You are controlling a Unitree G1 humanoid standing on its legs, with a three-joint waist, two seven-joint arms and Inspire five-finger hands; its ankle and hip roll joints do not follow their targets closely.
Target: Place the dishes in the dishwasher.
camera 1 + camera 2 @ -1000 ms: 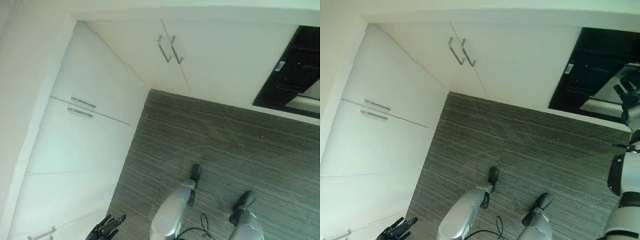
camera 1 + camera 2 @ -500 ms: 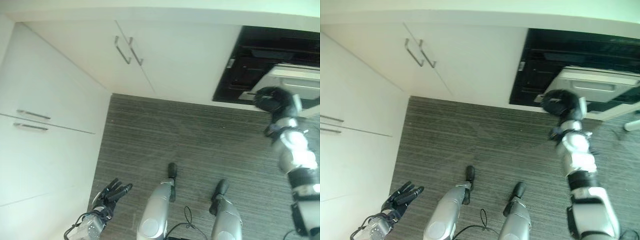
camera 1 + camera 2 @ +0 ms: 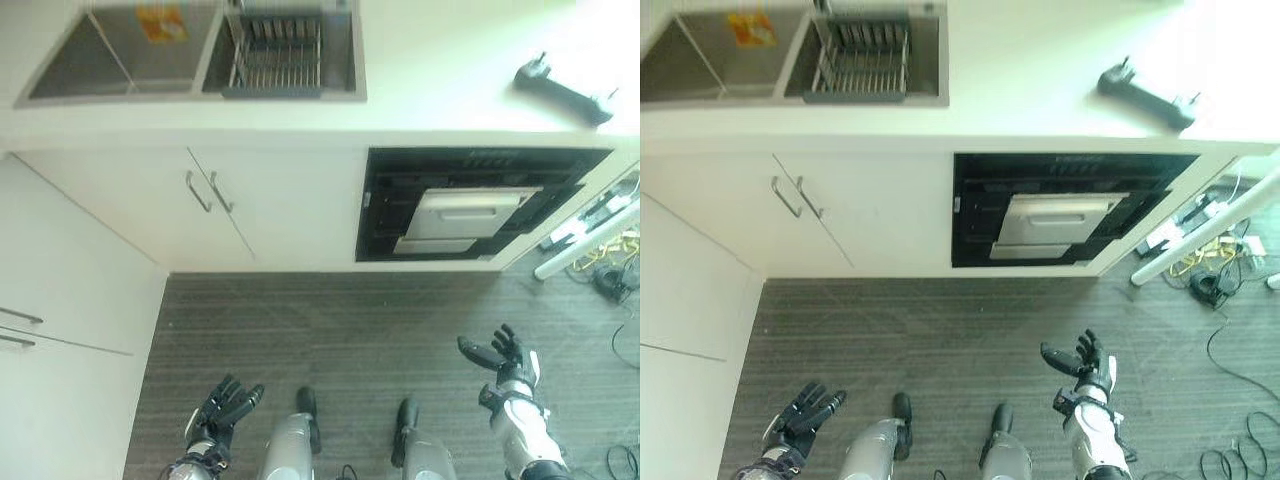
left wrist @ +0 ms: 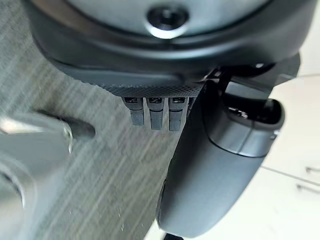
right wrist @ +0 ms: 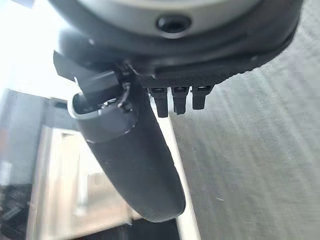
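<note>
While low, both spread — seemingly empty.

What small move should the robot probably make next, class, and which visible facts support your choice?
Probably reach the right hand toward the dishwasher: both it and the left hand are open and hold nothing, low over the floor, and the dishwasher's silver front stands ahead on the right side.

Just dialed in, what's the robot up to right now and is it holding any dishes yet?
No dishes in hand. The left hand and the right hand both hang open over the grey floor, holding nothing. Ahead, under the white counter, sits the dark dishwasher opening with a light panel or drawer showing in it. To its left is a cabinet with two handles, and above that a sink with a wire rack in one basin. A dark object lies on the counter.
</note>
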